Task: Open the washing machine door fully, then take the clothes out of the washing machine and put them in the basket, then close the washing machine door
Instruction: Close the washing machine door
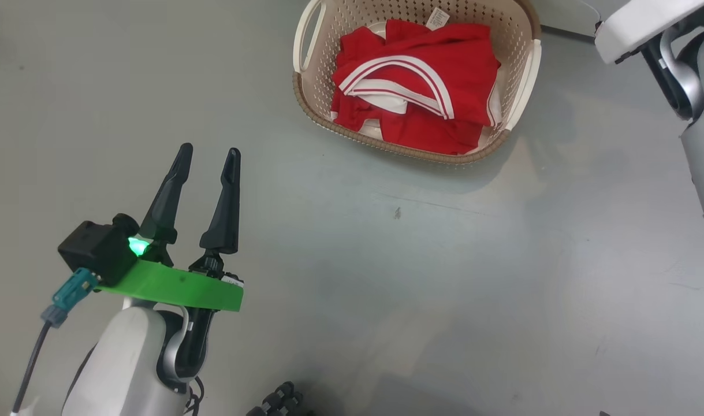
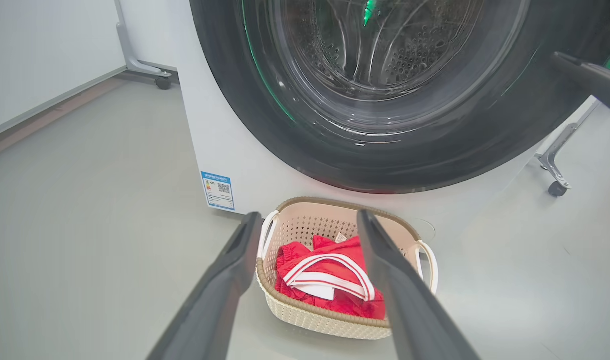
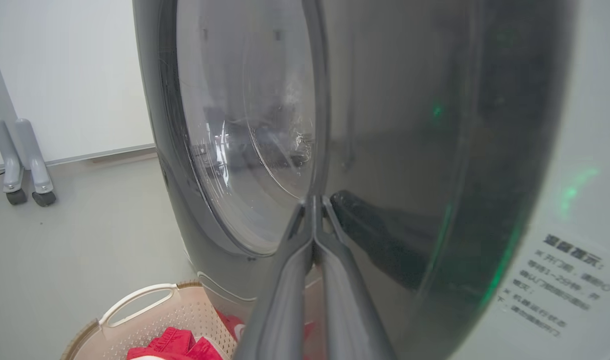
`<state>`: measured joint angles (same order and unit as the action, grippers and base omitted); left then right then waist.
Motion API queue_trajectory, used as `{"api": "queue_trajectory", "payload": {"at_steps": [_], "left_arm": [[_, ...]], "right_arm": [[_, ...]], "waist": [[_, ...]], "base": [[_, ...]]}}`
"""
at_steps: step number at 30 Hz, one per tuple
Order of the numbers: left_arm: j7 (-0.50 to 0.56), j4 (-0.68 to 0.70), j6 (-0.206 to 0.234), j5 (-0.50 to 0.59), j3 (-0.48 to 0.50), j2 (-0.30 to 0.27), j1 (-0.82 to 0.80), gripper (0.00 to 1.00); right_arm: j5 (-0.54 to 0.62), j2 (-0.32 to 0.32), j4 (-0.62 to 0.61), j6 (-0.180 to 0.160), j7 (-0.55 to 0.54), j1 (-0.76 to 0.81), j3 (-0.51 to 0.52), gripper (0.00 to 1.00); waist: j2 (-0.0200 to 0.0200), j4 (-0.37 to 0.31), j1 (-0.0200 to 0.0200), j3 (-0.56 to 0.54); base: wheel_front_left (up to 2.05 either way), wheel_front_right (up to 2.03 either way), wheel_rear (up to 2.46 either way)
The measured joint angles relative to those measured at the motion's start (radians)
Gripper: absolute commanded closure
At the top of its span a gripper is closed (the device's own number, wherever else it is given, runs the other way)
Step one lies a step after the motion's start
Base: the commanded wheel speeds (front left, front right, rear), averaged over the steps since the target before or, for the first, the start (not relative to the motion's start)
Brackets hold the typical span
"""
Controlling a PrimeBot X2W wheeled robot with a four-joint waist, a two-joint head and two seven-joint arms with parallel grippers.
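Right fingers (image 3: pixel 284 280), pressed together, touch the washing machine door (image 3: pixel 385 125); left fingers (image 1: pixel 167 196) spread wide.

I see the basket (image 2: pixel 315 317) on the floor (image 1: pixel 386 260) just in front of the washing machine (image 2: pixel 224 145), below the washing machine door (image 2: pixel 385 162); the clothes (image 1: pixel 421 86) lie in the basket; my left gripper (image 1: pixel 209 150) is well apart from the basket, nearer me and to its left; my right gripper (image 3: pixel 314 200) is at the door's rim, above the basket, contact unclear; a label (image 2: pixel 217 190) is low on the machine front, left of the door.
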<state>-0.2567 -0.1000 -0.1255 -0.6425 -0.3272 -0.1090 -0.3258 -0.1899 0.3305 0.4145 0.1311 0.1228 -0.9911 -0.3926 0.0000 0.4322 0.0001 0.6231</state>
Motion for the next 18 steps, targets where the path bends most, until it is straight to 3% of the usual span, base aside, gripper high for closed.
{"api": "queue_trajectory", "payload": {"at_steps": [8, 18], "left_arm": [[0.0, -0.002, 0.0, -0.009, -0.002, 0.009, -0.016, 0.0], [0.0, -0.021, 0.0, -0.009, -0.009, 0.021, -0.027, 0.0]], "right_arm": [[0.019, 0.016, 0.019, -0.003, -0.013, -0.079, 0.015, 1.0], [0.025, 0.013, 0.064, -0.038, -0.002, -0.106, 0.037, 1.0]], "waist": [[0.0, 0.015, 0.0, 0.041], [0.0, 0.036, 0.0, 0.056]], "base": [[0.0, 0.0, 0.0], [0.0, 0.0, 0.0]]}}
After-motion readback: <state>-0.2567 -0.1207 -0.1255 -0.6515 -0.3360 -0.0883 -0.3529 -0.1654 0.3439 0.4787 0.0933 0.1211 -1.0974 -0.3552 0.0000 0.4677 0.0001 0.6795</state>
